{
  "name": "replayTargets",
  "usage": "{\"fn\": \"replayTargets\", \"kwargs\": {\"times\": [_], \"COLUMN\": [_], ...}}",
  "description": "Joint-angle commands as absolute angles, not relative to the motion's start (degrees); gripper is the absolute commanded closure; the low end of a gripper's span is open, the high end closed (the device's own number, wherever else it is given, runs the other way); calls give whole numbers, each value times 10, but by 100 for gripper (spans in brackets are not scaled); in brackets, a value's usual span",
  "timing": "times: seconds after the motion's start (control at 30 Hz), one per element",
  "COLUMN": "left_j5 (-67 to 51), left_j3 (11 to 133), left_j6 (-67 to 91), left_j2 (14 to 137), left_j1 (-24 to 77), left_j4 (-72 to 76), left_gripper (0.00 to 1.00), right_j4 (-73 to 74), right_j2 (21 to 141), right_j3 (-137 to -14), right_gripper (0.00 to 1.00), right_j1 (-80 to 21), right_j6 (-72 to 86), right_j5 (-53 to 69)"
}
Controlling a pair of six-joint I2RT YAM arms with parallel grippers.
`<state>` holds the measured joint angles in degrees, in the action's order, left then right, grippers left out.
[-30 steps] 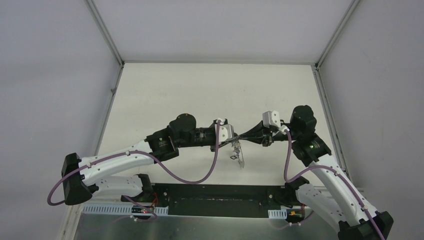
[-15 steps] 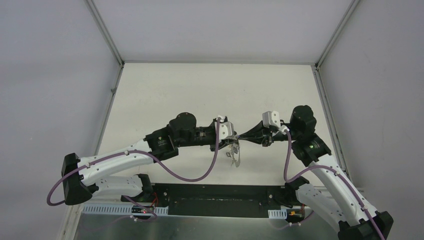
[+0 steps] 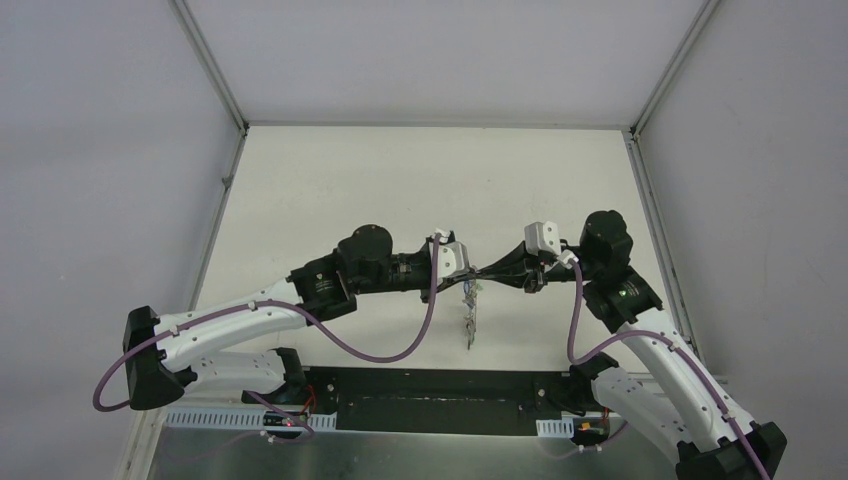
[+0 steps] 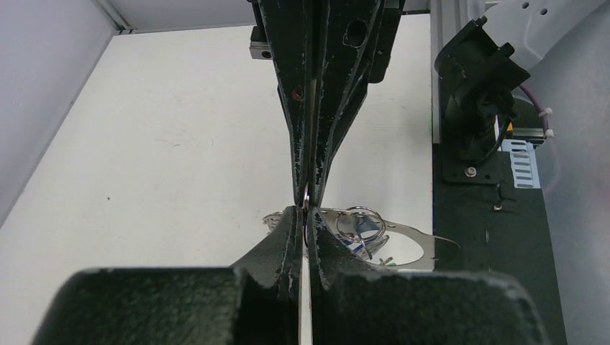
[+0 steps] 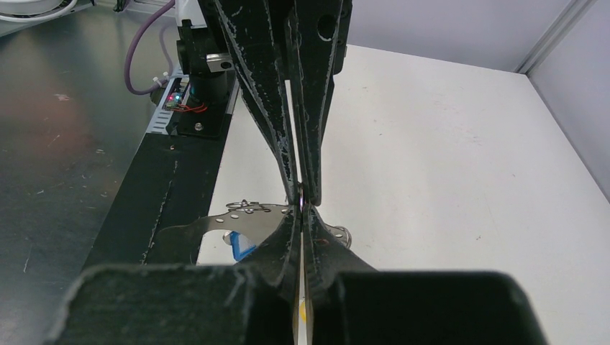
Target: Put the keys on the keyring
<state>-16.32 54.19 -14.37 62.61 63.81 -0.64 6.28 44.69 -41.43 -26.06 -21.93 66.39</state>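
Note:
My left gripper [image 3: 470,272] and right gripper [image 3: 487,272] meet tip to tip above the table's middle. Both are shut on the top of the keyring [image 3: 469,318], which hangs straight down below them. The left wrist view shows my left gripper [image 4: 307,214] pinching a thin wire loop, with the right fingers [image 4: 320,136] opposite. The keyring's flat perforated metal band [image 4: 416,234] and a small split ring [image 4: 360,223] lie just behind. From the right wrist, my right gripper [image 5: 301,210] holds the keyring band [image 5: 216,221]. A blue-headed key [image 5: 241,244] dangles inside it.
The white table [image 3: 330,190] is walled by grey panels on three sides. A black base plate [image 3: 440,398] runs along the near edge between the arm mounts. The left arm's purple cable [image 3: 380,355] loops low beside the hanging keyring.
My left gripper opened slightly, then shut at the ring's top. The keyring swung from slanting right to hanging straight down. The right gripper stayed shut and still.

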Motion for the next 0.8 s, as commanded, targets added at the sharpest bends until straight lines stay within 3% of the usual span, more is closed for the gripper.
{"fn": "replayTargets", "kwargs": {"times": [0.0, 0.07, 0.2, 0.4, 0.77], "left_j5": [-135, -123, -113, -95, -101], "left_j3": [560, 570, 604, 675, 856], "left_j6": [-149, -149, -154, -172, -189], "left_j2": [609, 607, 607, 619, 710], "left_j1": [643, 643, 644, 643, 643], "left_j4": [-10, -33, -106, -238, -503], "left_gripper": [100, 100, 100, 100, 100], "right_j4": [37, 37, 30, -34, -157], "right_j2": [441, 442, 447, 456, 508], "right_j3": [-423, -424, -428, -435, -411], "right_gripper": [100, 96, 67, 47, 46], "right_j1": [-262, -262, -262, -275, -380], "right_j6": [-215, -215, -207, -159, -66], "right_j5": [678, 677, 691, 682, 529]}}
